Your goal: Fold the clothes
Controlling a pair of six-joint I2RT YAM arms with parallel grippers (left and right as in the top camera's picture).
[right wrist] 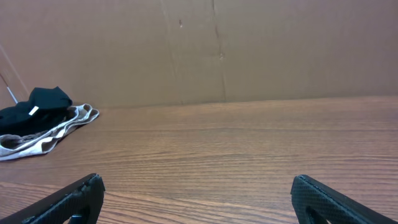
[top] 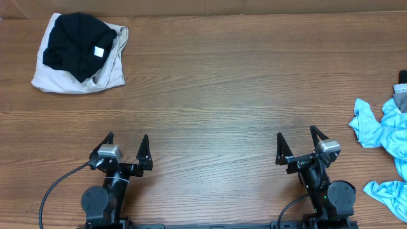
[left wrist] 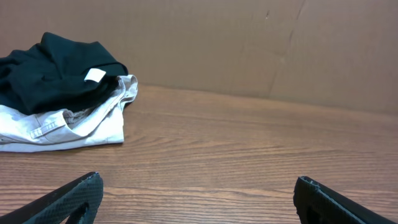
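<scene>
Overhead view has the black garment (top: 75, 38) with its little white label (top: 99, 52) bunched up on top of the off-white garment (top: 56, 80) in the far left corner of the bench (top: 222, 95), and the light-blue garment (top: 380, 135) is crumpled way over at the right edge. Both arms sit at the near edge, left claw (top: 127, 137) and right claw (top: 296, 133) each spread wide with nothing in them, well apart from all the clothes.

A wood-grain tabletop (top: 229, 95) fills the view under even light. Behind its far edge stands a plain brown cardboard wall (right wrist: 249, 50) with vertical creases.
</scene>
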